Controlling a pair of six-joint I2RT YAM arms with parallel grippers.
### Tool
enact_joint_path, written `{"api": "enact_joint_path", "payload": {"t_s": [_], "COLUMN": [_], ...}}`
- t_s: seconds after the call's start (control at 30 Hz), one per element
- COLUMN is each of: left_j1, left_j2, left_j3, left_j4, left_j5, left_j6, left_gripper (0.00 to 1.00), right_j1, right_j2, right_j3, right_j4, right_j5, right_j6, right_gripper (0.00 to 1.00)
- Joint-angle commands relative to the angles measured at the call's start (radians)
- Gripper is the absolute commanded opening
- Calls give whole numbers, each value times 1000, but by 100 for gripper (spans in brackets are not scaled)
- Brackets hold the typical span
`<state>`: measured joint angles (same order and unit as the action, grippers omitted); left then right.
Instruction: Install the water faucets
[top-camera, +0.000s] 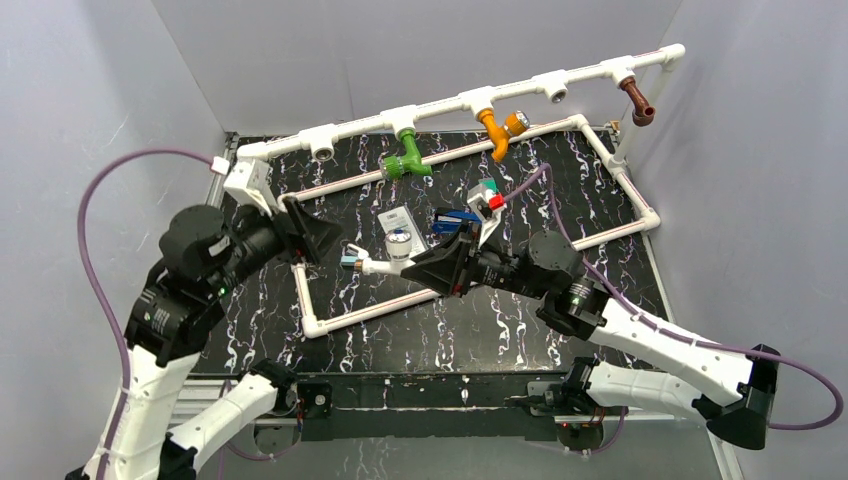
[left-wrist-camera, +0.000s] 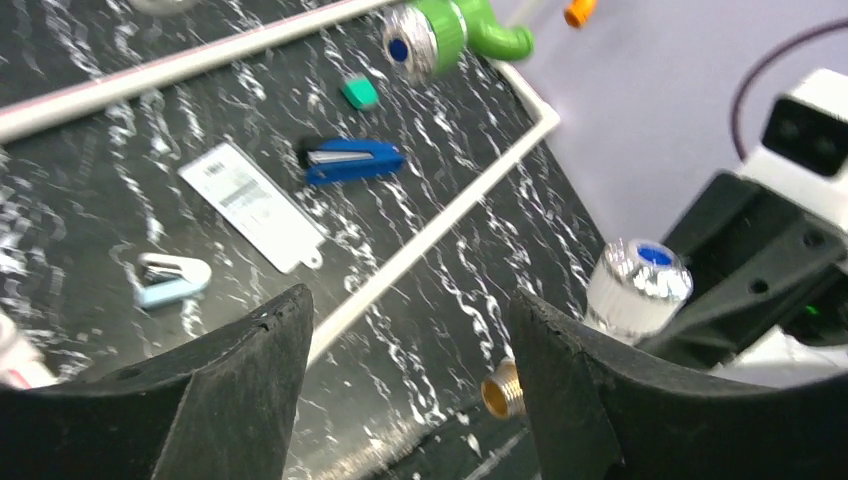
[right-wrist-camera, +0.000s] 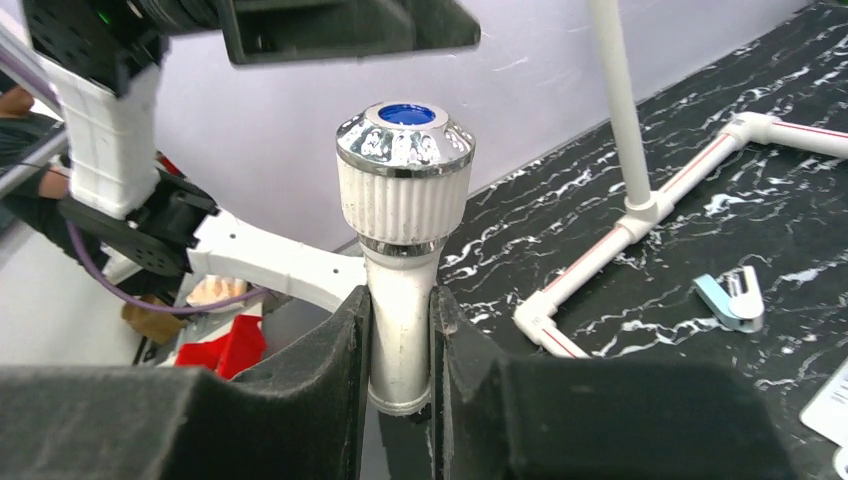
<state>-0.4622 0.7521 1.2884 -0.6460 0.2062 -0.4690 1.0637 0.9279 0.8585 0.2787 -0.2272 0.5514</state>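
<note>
My right gripper (top-camera: 428, 268) is shut on the white faucet (top-camera: 397, 250) and holds it above the table near the pipe frame's front rail. In the right wrist view the fingers (right-wrist-camera: 345, 360) clamp its stem under the ribbed chrome-topped knob (right-wrist-camera: 405, 175). My left gripper (top-camera: 312, 238) is open and empty, just left of it. In the left wrist view the white faucet's knob (left-wrist-camera: 638, 285) and brass thread (left-wrist-camera: 503, 388) show beside my right-hand finger. The green faucet (top-camera: 405, 160), orange faucet (top-camera: 497, 130) and brown faucet (top-camera: 637, 100) hang on the white pipe frame (top-camera: 440, 110).
Tee fittings with open sockets sit at the frame's left (top-camera: 322, 148) and between orange and brown (top-camera: 552, 90). On the black marbled table lie a blue stapler-like object (left-wrist-camera: 352, 160), a white card (left-wrist-camera: 255, 205), a light blue clip (left-wrist-camera: 170, 280) and a small teal piece (left-wrist-camera: 359, 93).
</note>
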Motion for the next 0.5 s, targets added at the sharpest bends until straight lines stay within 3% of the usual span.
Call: {"api": "enact_joint_path", "payload": {"t_s": [0.0, 0.3, 0.47], "left_j1": [-4, -4, -4], "left_j2": [120, 377, 462], "left_j3": [170, 407, 447], "left_j4": [-71, -17, 95], "left_j5": [-182, -556, -646], "left_j6": [125, 321, 391], "left_gripper": [68, 64, 63], "right_j1": [6, 6, 6], "right_j2": [-4, 60, 90], "right_j3": [105, 198, 235], "right_j4": [-59, -110, -118], "right_j5": [43, 13, 2], "right_j6": [-85, -150, -163], "right_gripper": [1, 1, 1]}}
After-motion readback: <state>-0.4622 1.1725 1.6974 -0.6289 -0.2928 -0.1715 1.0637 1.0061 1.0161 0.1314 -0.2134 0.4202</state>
